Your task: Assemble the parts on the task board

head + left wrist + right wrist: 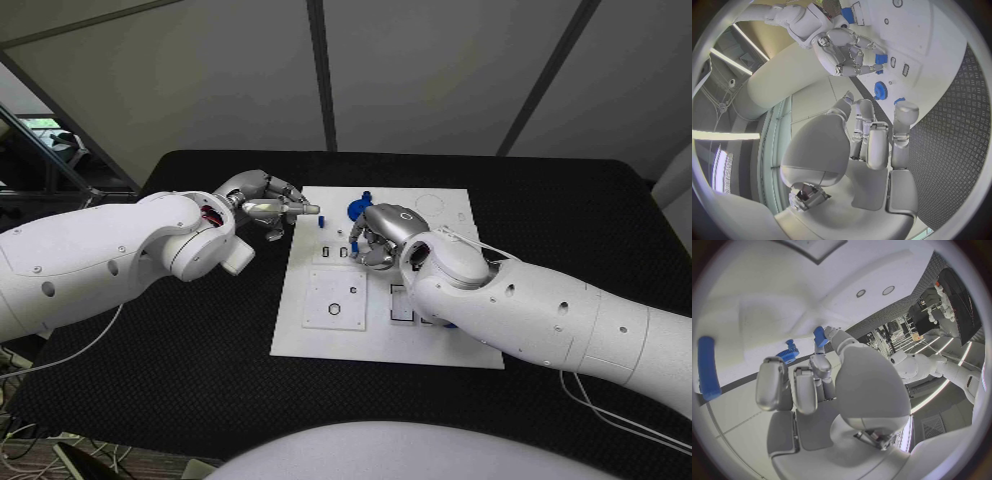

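The white task board lies in the middle of the black table. My right hand hovers over the board's upper middle with curled fingers and pinches a small blue part, also seen as the blue part at its fingertip. A blue gear stands on the board just beyond it; the same blue gear sits close to both hands. My left hand reaches in at the board's upper left edge, one finger pointing out and the others bent. A small blue piece lies at its fingertips.
A blue rod lies on the board away from the gear. A blue peg sits near the board's far edge. Rectangular slots and a square inset with a ring occupy the board's near half.
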`<state>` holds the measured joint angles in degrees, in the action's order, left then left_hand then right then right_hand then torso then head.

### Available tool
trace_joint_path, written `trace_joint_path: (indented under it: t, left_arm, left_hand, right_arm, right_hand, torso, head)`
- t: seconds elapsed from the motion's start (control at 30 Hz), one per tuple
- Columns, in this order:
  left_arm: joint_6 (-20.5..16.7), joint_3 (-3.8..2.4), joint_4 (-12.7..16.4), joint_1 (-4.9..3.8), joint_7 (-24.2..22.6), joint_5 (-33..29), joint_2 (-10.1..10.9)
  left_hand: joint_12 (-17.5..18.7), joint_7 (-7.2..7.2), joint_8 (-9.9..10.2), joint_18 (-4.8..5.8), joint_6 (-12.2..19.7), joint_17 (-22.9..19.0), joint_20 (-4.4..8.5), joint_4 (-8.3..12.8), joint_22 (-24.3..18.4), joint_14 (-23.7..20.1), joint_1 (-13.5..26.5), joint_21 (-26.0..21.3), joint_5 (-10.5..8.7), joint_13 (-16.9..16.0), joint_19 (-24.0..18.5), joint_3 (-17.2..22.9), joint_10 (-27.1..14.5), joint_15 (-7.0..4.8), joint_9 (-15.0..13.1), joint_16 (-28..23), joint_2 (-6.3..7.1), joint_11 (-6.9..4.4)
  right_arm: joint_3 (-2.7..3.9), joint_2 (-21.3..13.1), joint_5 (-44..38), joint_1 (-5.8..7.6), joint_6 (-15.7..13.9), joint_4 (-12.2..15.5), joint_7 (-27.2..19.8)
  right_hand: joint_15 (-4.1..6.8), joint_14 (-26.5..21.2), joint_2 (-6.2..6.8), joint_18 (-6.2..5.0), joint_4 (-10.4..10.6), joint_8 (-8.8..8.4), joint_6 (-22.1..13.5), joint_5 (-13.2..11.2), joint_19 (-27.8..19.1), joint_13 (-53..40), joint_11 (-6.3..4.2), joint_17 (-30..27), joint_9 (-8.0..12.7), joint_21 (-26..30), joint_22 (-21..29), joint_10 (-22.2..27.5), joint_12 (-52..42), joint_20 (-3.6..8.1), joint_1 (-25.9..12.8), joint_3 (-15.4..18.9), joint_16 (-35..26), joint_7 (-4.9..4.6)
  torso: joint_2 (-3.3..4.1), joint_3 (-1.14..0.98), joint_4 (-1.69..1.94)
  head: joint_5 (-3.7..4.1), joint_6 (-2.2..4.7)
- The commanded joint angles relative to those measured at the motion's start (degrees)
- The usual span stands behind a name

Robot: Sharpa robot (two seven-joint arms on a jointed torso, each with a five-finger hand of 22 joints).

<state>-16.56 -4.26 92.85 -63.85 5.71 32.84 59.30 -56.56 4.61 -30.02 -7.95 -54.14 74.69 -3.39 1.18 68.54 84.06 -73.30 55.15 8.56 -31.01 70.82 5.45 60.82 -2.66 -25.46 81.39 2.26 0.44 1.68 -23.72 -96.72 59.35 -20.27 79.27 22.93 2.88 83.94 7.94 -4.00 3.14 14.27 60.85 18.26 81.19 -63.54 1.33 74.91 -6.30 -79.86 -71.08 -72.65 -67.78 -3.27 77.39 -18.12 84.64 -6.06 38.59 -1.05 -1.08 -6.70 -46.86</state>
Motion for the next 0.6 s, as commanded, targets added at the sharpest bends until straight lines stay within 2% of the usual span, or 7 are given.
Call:
trace_joint_path:
  t: [0.03,0.23,0.6]
  left_arm:
    - [0.68,-0.04,-0.03,-0.10,-0.86,-0.27,-0.08]
    - [0.74,-0.04,-0.06,-0.10,-0.87,-0.27,-0.12]
    - [0.82,-0.04,-0.08,-0.10,-0.88,-0.27,-0.17]
  left_hand:
    - [0.25,-0.09,-0.32,0.36,0.46,-0.05,-0.18,-0.38,-0.10,0.16,-0.49,-0.13,0.30,0.06,-0.41,-0.08,-0.46,-0.17,0.05,-0.22,-0.13,-0.01]
    - [0.25,-0.09,-0.32,0.36,0.46,-0.05,-0.18,-0.38,-0.10,0.16,-0.49,-0.13,0.30,0.06,-0.41,-0.08,-0.46,-0.17,0.05,-0.22,-0.13,-0.01]
    - [0.25,-0.09,-0.32,0.36,0.46,-0.05,-0.18,-0.38,-0.10,0.16,-0.49,-0.13,0.30,0.06,-0.41,-0.08,-0.46,-0.17,0.05,-0.22,-0.13,-0.01]
  right_arm:
    - [-0.02,0.05,-0.42,0.04,1.14,-0.14,0.00]
    - [-0.02,0.09,-0.40,0.04,1.64,-0.31,-0.10]
    - [-0.02,0.17,-0.40,0.04,2.45,-0.49,-0.26]
  right_hand:
    - [-0.17,4.12,0.14,0.07,0.12,-0.20,-0.51,-0.02,-0.50,0.10,0.07,6.99,-0.95,0.33,0.19,0.43,0.26,-0.12,-0.25,0.15,-0.48,-0.11]
    - [-0.28,4.05,0.28,0.02,0.18,-0.39,-0.85,-0.16,-0.67,0.38,0.20,6.77,-0.89,0.52,0.48,0.72,0.54,-0.21,-0.37,0.19,-0.66,-0.27]
    - [-0.45,3.93,0.44,-0.07,0.22,-0.68,-1.36,-0.34,-0.94,0.73,0.40,6.47,-0.79,0.84,0.96,1.14,0.92,-0.37,-0.47,0.19,-0.92,-0.49]
  torso:
    - [0.05,-0.02,0.06]
    - [0.01,0.02,-0.04]
    - [0.00,0.00,0.00]
  head:
    - [-0.01,-0.04]
    - [-0.06,-0.17]
    - [-0.08,-0.34]
